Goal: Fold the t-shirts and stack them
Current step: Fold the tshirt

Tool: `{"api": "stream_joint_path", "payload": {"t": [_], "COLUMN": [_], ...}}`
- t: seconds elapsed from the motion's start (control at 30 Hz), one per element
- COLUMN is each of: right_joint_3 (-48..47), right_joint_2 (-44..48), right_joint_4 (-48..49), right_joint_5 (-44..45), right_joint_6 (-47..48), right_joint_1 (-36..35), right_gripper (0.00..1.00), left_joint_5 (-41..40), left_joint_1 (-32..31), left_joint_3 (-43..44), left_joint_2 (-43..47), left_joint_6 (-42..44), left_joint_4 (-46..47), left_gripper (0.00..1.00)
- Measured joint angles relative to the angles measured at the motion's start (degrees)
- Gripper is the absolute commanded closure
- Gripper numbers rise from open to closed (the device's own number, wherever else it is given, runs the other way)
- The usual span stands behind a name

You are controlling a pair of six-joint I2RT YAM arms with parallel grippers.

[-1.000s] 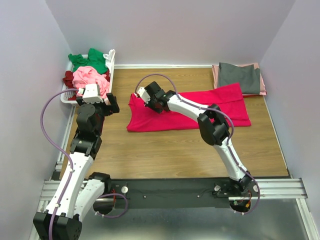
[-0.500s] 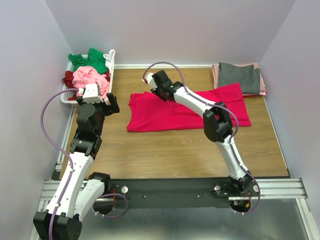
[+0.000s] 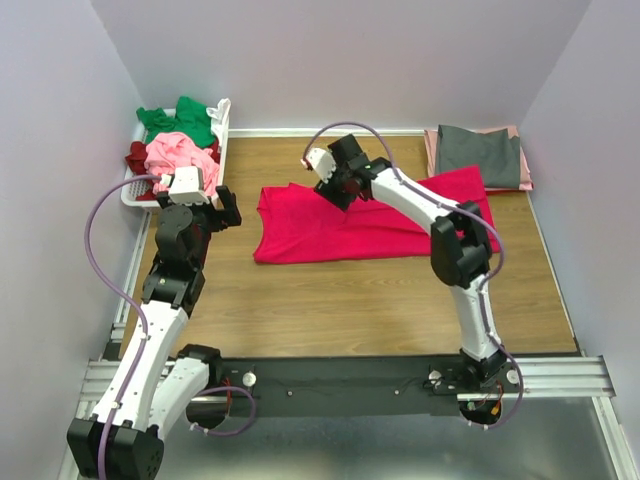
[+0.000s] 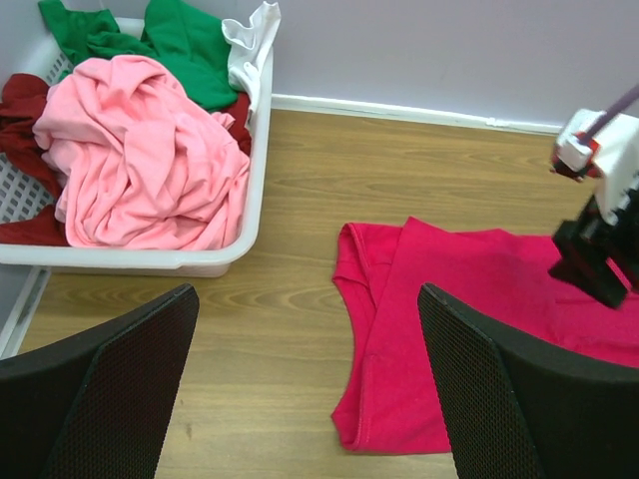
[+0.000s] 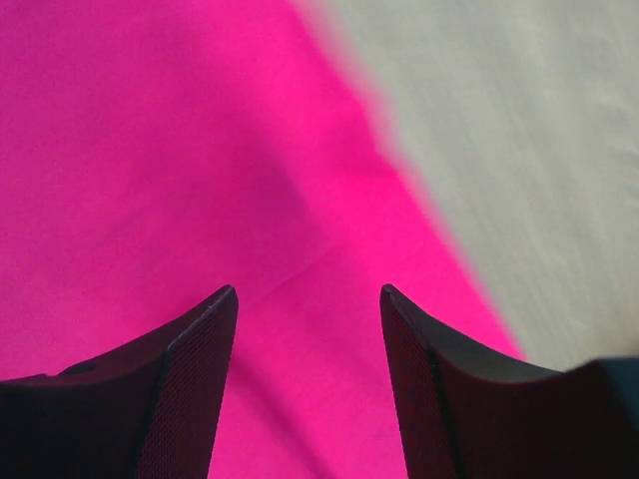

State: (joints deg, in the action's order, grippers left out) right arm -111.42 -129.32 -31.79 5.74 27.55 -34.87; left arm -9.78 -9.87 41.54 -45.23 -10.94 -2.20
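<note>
— Where's the crimson shirt point(image 3: 380, 228)?
— Spread flat mid-frame on the table point(image 3: 330, 300). The right gripper point(image 5: 308, 291) hangs over its upper left part, jaws apart, holding nothing.
— And the left gripper point(image 3: 222, 207)?
— Wide open, empty, near the basket point(image 3: 132, 198), left side.

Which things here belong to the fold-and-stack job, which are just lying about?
Job: crimson-pink t-shirt; grey t-shirt folded atop dusty pink t-shirt; green t-shirt, light pink t-shirt, maroon t-shirt, unfolded.
Lying about: white basket holding those three; table.

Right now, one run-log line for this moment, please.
crimson t-shirt: flat, part-folded | left gripper: open, near basket | right gripper: open above crimson t-shirt | grey t-shirt: folded, far right
</note>
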Motion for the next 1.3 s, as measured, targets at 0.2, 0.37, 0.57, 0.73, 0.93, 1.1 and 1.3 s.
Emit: {"api": "stream_joint_path", "payload": {"t": [0.2, 0.37, 0.57, 0.73, 0.93, 1.1, 1.3], "right_joint_3": [17.1, 23.5, 23.4, 23.9, 26.5, 27.5, 28.2], "right_joint_2": [15.9, 19.1, 12.7, 12.3, 12.3, 12.4, 12.4], "right_joint_4": [-7.2, -6.8, -3.8, -2.3, -0.9, -0.3, 0.3], "right_joint_5": [-22.8, -22.4, -15.9, -12.5, -10.4, -9.4, -8.5], "right_joint_6": [15.5, 18.8, 17.0, 16.4, 15.6, 15.1, 13.6], "right_joint_1": [-1.2, -8.7, -11.1, -11.5, -12.4, -12.6, -12.8], "right_gripper": [0.31, 0.33, 0.34, 0.41, 0.49, 0.65, 0.96], "left_joint_5": [0.4, 0.5, 0.5, 0.5, 0.5, 0.5, 0.5], "left_joint_1": [0.0, 0.0, 0.0, 0.0, 0.0, 0.0, 0.0], "left_joint_3": [0.0, 0.0, 0.0, 0.0, 0.0, 0.0, 0.0], "left_joint_2": [0.0, 0.2, 0.5, 0.5, 0.5, 0.6, 1.0], "left_joint_6": [0.0, 0.0, 0.0, 0.0, 0.0, 0.0, 0.0], "left_joint_4": [0.1, 0.4, 0.4, 0.4, 0.4, 0.4, 0.4], "left_gripper": [0.02, 0.02, 0.02, 0.02, 0.02, 0.02, 0.02]}}
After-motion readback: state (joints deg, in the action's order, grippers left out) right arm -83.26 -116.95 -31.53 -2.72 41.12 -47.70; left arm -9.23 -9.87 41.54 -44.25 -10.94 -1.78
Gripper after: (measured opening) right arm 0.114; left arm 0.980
